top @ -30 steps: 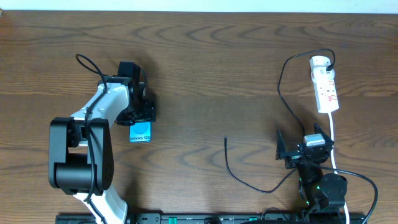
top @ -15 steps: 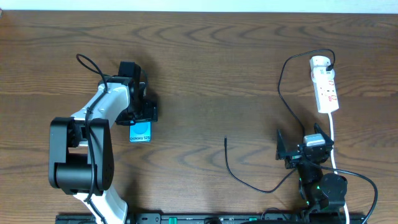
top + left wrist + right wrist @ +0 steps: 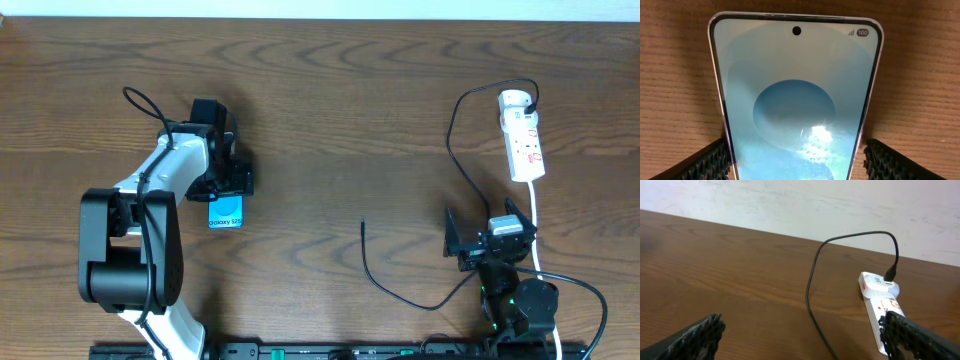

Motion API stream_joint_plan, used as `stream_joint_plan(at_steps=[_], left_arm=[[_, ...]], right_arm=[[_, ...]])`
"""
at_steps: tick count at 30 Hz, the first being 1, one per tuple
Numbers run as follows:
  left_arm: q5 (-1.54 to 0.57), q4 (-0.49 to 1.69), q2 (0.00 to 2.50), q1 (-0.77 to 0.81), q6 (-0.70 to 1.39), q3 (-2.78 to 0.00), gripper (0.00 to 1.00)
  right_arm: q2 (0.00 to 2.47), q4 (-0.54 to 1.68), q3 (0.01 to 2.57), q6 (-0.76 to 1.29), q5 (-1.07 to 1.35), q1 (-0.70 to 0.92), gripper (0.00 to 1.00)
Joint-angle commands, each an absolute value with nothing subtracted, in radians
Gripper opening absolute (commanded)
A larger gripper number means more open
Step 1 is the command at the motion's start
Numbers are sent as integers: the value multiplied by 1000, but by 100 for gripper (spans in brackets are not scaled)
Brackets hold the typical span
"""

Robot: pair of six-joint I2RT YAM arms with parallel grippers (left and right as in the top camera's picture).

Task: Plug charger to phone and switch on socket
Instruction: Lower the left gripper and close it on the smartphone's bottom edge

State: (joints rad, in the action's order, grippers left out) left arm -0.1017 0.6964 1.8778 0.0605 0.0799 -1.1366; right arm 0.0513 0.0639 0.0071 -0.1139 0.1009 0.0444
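Note:
The phone (image 3: 226, 212) lies flat on the table, its cyan screen up, with the left gripper (image 3: 228, 186) over its far end. In the left wrist view the phone (image 3: 796, 100) sits between my open fingers (image 3: 715, 160), a narrow gap showing on the right side. The socket (image 3: 524, 135) lies at the far right with the white charger in its top end. The charger cable (image 3: 452, 140) loops down to a loose tip (image 3: 363, 226) mid-table. My right gripper (image 3: 485, 222) stands open and empty, facing the socket (image 3: 877, 300) and the cable (image 3: 810, 295).
The socket's thick white cord (image 3: 535, 220) runs down past the right arm's base. A pale wall (image 3: 790, 205) rises behind the table's far edge. Bare wood lies between the phone and the cable tip.
The left gripper's jaws have spread a little wider around the phone. The phone, cable and right arm have stayed put.

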Motion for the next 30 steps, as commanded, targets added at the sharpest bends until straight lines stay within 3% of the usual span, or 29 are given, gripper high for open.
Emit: stream_joint_plan(at_steps=[1, 30], left_arm=[[-92, 696, 1889, 56, 84, -1122, 84], [-59, 693, 1889, 57, 84, -1114, 84]], right_arm=[[50, 68, 6, -110, 104, 47, 99], [50, 68, 6, -110, 104, 47, 99]])
